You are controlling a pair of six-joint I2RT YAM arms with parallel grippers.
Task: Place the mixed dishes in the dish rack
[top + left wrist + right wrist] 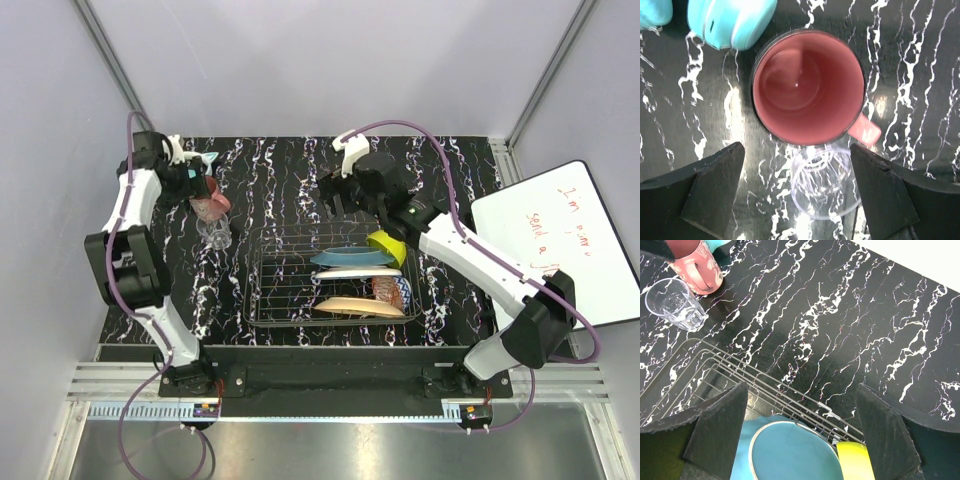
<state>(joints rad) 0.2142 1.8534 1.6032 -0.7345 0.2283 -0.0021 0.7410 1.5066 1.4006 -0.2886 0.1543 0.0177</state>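
Note:
The dish rack (280,290) holds the teal plate (350,258), white plate (358,272) and tan plate (345,306) on edge, with the yellow-green bowl (388,245) and red patterned bowl (392,290) at its right. The pink mug (210,205) and clear glass (214,232) stand upright on the table left of the rack. My left gripper (797,165) is open above them, the glass (825,182) between its fingers and the mug (807,87) just beyond. My right gripper (800,395) is open and empty over the rack's far edge (765,385), above the teal plate (790,452) and yellow-green bowl (855,462).
Teal headphones (732,20) lie just beyond the mug at the table's far left. A whiteboard (560,250) lies off the table's right edge. The left half of the rack has bare grid. Grey walls enclose the table.

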